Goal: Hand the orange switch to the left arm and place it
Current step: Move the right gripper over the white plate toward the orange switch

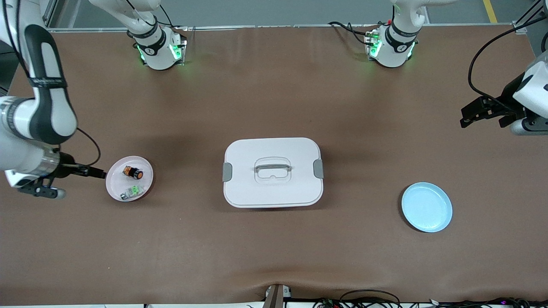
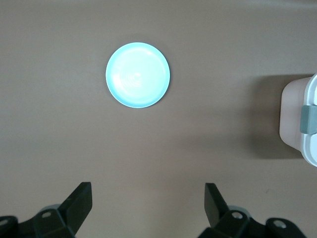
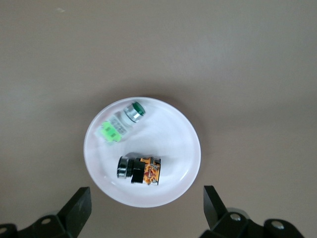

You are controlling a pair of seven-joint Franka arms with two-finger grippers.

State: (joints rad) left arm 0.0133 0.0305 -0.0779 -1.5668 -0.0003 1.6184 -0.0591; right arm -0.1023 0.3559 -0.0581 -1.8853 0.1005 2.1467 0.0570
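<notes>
Since the bench (image 1: 274, 248) has the box (image 1: 272, 172) parked dead centre, it blocks the straight path btwn both ends, so any handover prob has to go over or around it. Both arms (image 1: 36, 111) hang at the ends, well apart. Pink plate (image 1: 114, 179) sits at the right arm's end, blue plate (image 1: 427, 207) at the left arm's end, empty, likely the drop spot. Right tool (image 3: 146, 210) hovers by the pink plate, fingers spread w/ nothing in them; left tool (image 2: 148, 210) waits, spread too, empty. Orange switch (image 1: 133, 172) lies on its side on the pink plate, beside the green switch (image 1: 131, 192), not touching.
</notes>
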